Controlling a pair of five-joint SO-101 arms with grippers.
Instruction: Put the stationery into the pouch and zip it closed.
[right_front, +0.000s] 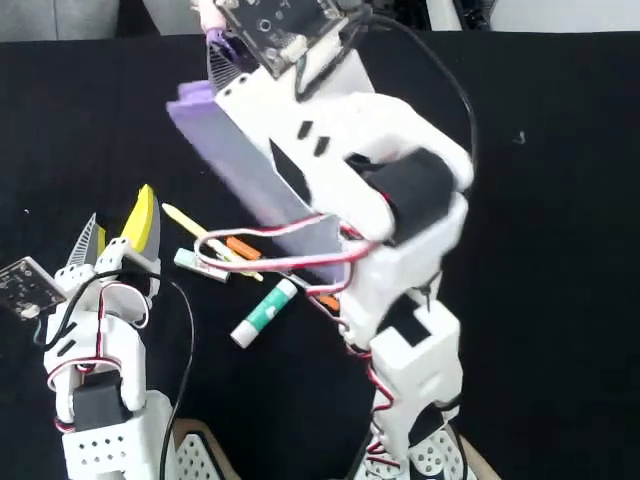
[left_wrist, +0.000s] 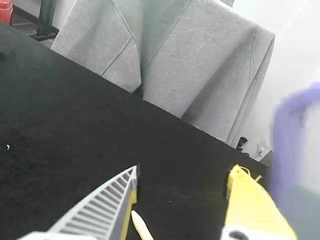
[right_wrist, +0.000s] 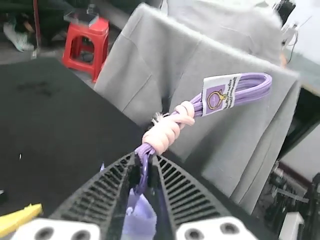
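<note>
My right gripper (right_wrist: 142, 170) is shut on the purple cord of the pouch's pull, just below its pink knotted part (right_wrist: 167, 131), and holds the pouch tilted above the black table. Under and beside the pouch lie the stationery: a pale yellow pen (right_front: 198, 230), orange pens (right_front: 243, 247), a small white and teal piece (right_front: 200, 265) and a white glue stick with a green band (right_front: 265, 312). My left gripper (right_front: 118, 212) stands open at the front left, its grey and yellow fingers apart, just short of the yellow pen's tip (left_wrist: 141, 227). The pouch (left_wrist: 295, 130) hangs to one side of it.
The black table (right_front: 540, 250) stretches wide to the right of the big white arm (right_front: 400, 260). Grey cloth (left_wrist: 190, 65) hangs behind the table's far edge. A red stool (right_wrist: 82, 35) stands on the floor beyond.
</note>
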